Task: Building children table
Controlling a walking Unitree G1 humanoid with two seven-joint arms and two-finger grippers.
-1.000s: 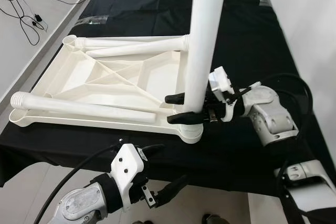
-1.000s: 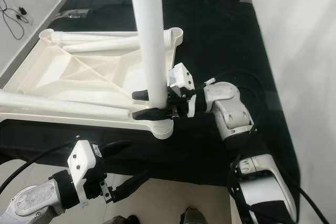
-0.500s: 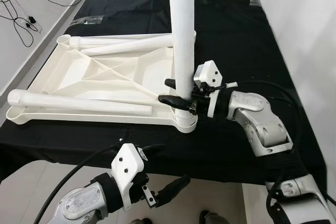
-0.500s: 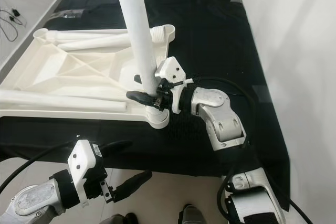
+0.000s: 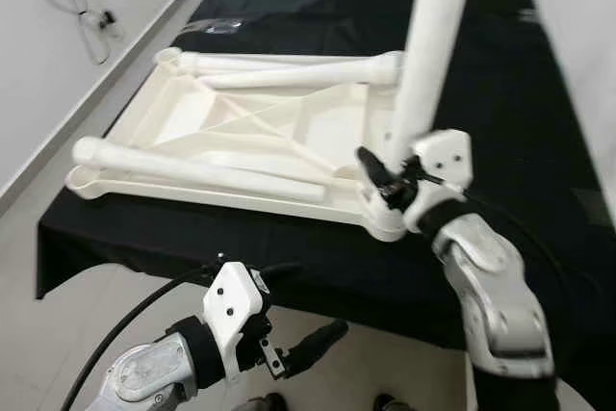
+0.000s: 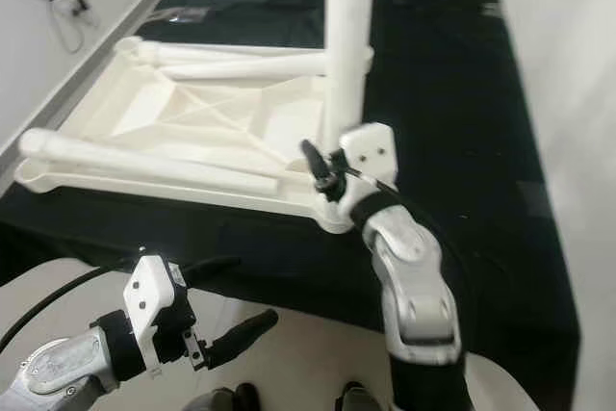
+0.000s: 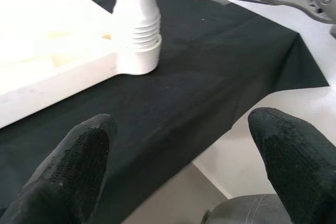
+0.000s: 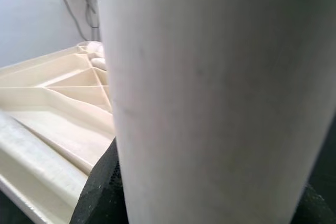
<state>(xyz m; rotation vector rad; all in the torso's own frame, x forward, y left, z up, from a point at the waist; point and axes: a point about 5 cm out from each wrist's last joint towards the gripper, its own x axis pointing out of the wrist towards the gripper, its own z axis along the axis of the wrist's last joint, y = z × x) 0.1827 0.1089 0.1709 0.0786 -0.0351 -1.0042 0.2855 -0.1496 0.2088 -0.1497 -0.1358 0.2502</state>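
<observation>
A white plastic table top [image 5: 241,127] lies upside down on the black-covered table [image 5: 491,93]. One white leg [image 5: 423,64] stands upright in the near right corner socket [image 7: 137,51]. My right gripper [image 5: 385,180] is shut on this leg just above the socket; in the right wrist view the leg [image 8: 210,98] sits close between the black pads [image 8: 102,187]. Another leg [image 5: 192,172] lies loose along the near side of the top, and two more [image 5: 289,72] lie at the far side. My left gripper [image 5: 308,310] hangs open below the table's front edge.
The black cloth's front edge [image 5: 192,238] is just above my left arm. Bare floor [image 5: 58,315] lies in front and to the left. Cables [image 5: 96,16] trail by the left wall. A white wall [image 6: 577,93] runs close along the table's right side.
The whole view has shifted. My right arm now reaches the upright leg from the near side instead of from the right, still holding it by the socket. The left arm is unchanged.
</observation>
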